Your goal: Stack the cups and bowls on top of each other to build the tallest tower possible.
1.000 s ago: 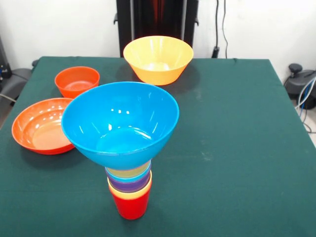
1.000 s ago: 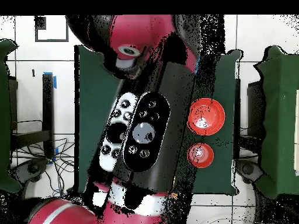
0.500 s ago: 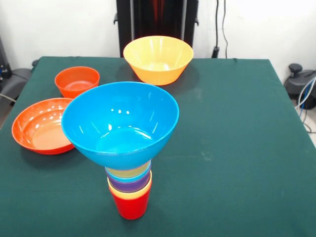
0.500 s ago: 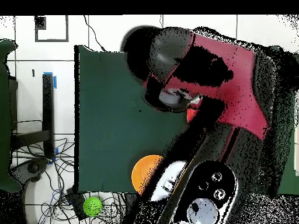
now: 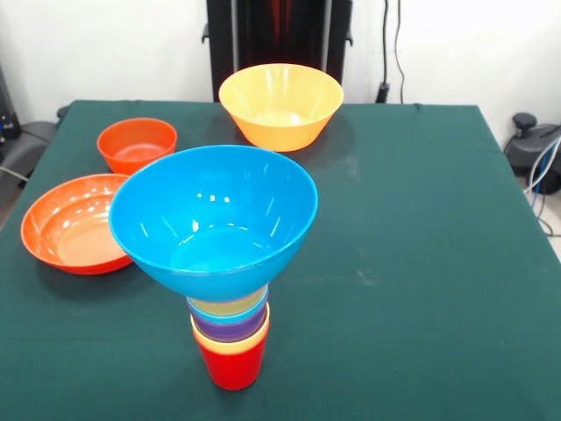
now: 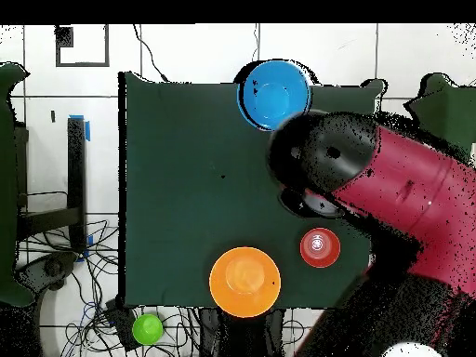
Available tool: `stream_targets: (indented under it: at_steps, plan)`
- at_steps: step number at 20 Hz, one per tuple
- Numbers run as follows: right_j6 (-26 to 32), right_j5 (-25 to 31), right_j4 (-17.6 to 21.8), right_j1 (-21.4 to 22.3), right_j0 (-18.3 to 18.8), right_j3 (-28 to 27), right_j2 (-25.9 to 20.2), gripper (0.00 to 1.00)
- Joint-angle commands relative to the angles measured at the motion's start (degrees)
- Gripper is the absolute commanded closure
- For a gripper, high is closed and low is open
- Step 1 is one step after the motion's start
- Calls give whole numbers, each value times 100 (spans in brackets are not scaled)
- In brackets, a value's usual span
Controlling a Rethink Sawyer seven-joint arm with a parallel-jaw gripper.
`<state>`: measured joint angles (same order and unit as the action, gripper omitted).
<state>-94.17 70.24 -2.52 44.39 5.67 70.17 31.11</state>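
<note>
Two views. The front camera sits close and low across the green cloth-covered table (image 5: 421, 228), looking over it toward a white wall. The overhead camera looks straight down from farther away — both show the glossy blue plastic bowl (image 5: 213, 219) (image 6: 273, 93) — turned half round.

Bulky red arm (image 6: 409, 200) with a rounded glossy black joint housing (image 6: 325, 158)
</note>
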Motion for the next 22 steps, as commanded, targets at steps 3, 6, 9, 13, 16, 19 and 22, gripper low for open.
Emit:
stream_targets:
  at_steps: [3,6,9,13,16,19,22]
  plan:
    - [1691,-860,568,153,408,1281,-1206,0]
    - [1748,-1054,590,185,639,1363,-1432,0]
    - [1862,-1190,618,220,892,1429,-1697,0]
    - [2210,-1283,697,259,1291,1486,-2108,0]
    - [2420,-1247,788,309,1606,1500,-2410,0]
    - [2604,-1236,863,304,1883,1467,-2679,0]
    - [2728,-1283,924,287,2136,1478,-2951,0]
